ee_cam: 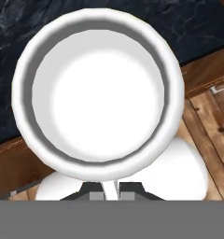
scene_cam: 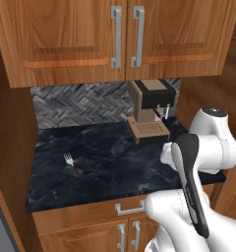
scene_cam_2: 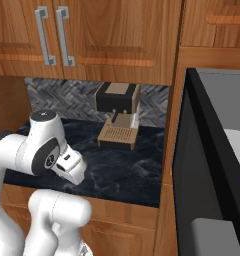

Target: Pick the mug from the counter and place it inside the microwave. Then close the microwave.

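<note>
In the left base view the black marble-look counter point(scene_cam: 115, 157) with faint white veins runs below wooden wall cabinets point(scene_cam: 120, 34) with silver handles. A brown-and-black coffee machine point(scene_cam: 150, 110) stands at the back right of the slab, against a grey herringbone backsplash point(scene_cam: 75, 103). A small fork with a dark handle point(scene_cam: 73, 166) lies alone on the left part of the counter, well apart from the coffee machine. The white arm point(scene_cam: 203, 162) rises at the lower right, over the counter's front edge.

In the right base view the coffee machine point(scene_cam_2: 117, 115) sits at the back of the counter point(scene_cam_2: 122, 165). To the right the large black microwave point(scene_cam_2: 212, 165) stands with its door swung open; its grey interior and an edge of the round light-grey turntable point(scene_cam_2: 238, 145) show past the door. The arm's white links point(scene_cam_2: 42, 150) bend at the lower left, in front of the counter.

In the hand view the small plain white rounded mug point(ee_cam: 99, 88) sits close against the camera, seen from above into its open mouth. The gripper point(ee_cam: 111, 192) is at the bottom edge; the jaws appear to pinch the mug's handle, with a thin white strip between the dark fingertips point(ee_cam: 93, 190). Behind the mug lie the counter's front edge point(ee_cam: 20, 28), the wooden cabinet front below it and a plank floor point(ee_cam: 212, 121) at the right, so the mug is held off the slab.
</note>
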Controlling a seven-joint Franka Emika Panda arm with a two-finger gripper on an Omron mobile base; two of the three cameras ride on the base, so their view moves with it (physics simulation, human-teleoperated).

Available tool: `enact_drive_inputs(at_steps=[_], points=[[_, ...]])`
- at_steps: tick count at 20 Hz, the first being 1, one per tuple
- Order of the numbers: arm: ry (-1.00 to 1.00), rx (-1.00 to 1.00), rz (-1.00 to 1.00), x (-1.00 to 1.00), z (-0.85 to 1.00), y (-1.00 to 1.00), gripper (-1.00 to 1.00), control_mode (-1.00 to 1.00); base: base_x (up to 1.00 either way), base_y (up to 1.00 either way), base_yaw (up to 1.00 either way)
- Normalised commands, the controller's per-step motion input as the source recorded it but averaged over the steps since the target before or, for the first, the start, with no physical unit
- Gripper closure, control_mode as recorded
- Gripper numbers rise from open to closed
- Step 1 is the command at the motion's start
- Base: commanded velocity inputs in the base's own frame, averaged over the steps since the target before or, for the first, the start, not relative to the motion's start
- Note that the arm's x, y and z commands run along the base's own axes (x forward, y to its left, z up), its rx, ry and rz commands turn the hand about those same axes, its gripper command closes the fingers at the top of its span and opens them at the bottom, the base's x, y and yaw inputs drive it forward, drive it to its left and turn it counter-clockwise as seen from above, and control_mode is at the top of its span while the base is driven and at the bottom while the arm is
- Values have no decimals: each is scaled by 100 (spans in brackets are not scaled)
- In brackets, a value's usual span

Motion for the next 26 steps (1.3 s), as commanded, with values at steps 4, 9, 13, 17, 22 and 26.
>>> enact_drive_inputs(at_steps=[4,9,13,17,22,26], points=[[-1,0,8,-1,0,1,100,-100,0,0,0],[0,0,0,0,0,0,100,-100,0,0,0],[0,0,0,0,0,0,100,-100,0,0,0],[0,0,0,0,0,0,100,-100,0,0,0],[0,0,0,0,0,0,100,-100,0,0,0],[0,0,0,0,0,0,100,100,-58,0,0]])
